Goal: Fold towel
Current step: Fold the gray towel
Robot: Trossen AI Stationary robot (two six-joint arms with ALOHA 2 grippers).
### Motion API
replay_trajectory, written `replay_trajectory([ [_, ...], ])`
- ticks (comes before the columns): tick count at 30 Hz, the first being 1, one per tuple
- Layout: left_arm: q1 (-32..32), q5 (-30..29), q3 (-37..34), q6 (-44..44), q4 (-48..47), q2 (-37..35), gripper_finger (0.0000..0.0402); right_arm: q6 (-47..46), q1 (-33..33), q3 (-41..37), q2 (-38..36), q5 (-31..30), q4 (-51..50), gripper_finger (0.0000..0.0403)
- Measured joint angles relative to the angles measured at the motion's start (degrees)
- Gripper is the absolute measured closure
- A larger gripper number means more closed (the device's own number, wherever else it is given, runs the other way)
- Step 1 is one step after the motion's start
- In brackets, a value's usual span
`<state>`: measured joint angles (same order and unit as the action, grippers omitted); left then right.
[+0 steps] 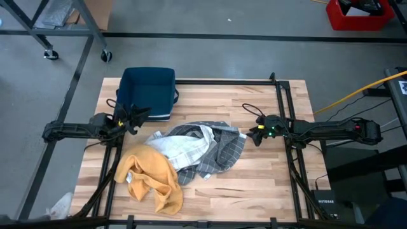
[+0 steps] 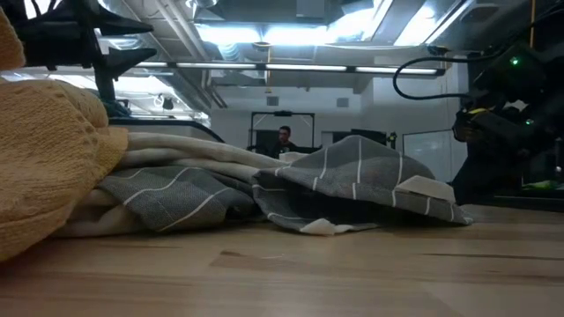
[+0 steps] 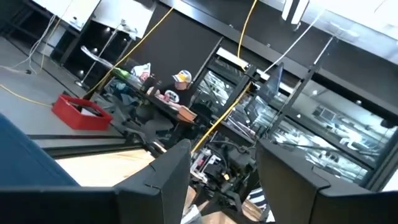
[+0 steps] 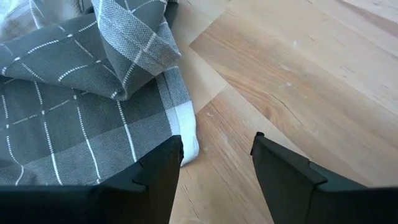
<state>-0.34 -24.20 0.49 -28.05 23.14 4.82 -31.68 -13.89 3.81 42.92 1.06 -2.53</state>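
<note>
Towel (image 4: 74, 99) lies crumpled just beside the open, empty right tool (image 4: 214, 165)

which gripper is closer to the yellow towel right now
Left. The left gripper hangs just beyond the yellow towel's far edge; the right gripper is across the grey checked towel, farther away.
</note>
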Motion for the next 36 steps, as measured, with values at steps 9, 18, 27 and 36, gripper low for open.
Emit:
replay_trajectory([
  [9,-2.78,7.35,0.89,-6.95,0.07,8.27,0.0229,0.61,0.00,0.00,0.00,0.00,6.13,0.0201],
  [18,-8.96,7.51,11.53,-6.07,0.40,31.43,0.0229,0.63,0.00,0.00,0.00,0.00,5.95,0.0201],
  [27,-13.39,7.54,23.68,-2.23,0.37,54.77,0.0229,0.67,0.00,0.00,0.00,2.24,5.92,0.0201],
  [36,-17.95,7.54,29.74,-10.83,0.26,67.99,0.0229,0.68,0.01,0.00,0.00,6.08,5.72,0.0201],
])
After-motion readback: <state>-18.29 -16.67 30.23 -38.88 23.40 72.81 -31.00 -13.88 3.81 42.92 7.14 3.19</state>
